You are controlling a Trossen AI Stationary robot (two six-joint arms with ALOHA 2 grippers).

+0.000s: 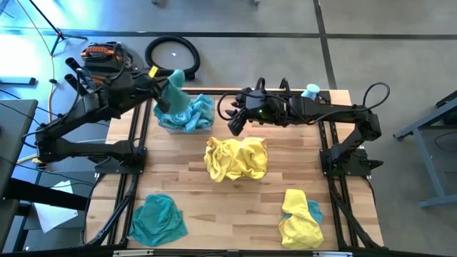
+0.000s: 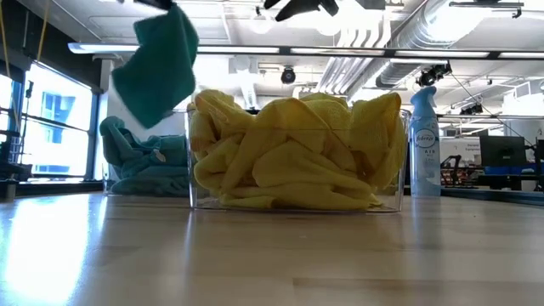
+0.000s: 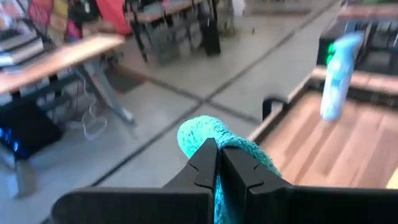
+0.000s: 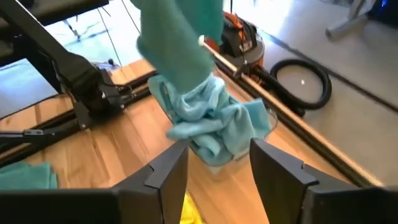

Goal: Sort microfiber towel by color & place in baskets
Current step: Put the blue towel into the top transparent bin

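My left gripper (image 1: 163, 77) is shut on a teal towel (image 1: 173, 91) that hangs over the clear basket of teal towels (image 1: 186, 114) near the table's far left. In the low view that towel (image 2: 157, 68) hangs high, left of the basket heaped with yellow towels (image 2: 293, 153). My right gripper (image 1: 234, 127) is open and empty, between the two baskets and above the yellow basket's far edge (image 1: 235, 158). A loose teal towel (image 1: 157, 218) and a yellow-and-teal heap (image 1: 300, 218) lie on the table's near side. My left gripper pinches the teal towel between its two fingers (image 3: 205, 163); a bunched fold of it (image 3: 208, 134) bulges out past the fingertips. The towel (image 2: 157, 68) is lifted clear and hangs slack below the gripper, above the teal basket.
A spray bottle (image 1: 310, 91) stands at the table's far right edge, behind my right arm. Black frame rails (image 1: 136, 143) run along both table sides. Bare wood lies between the two loose heaps near the front edge (image 1: 228, 214).
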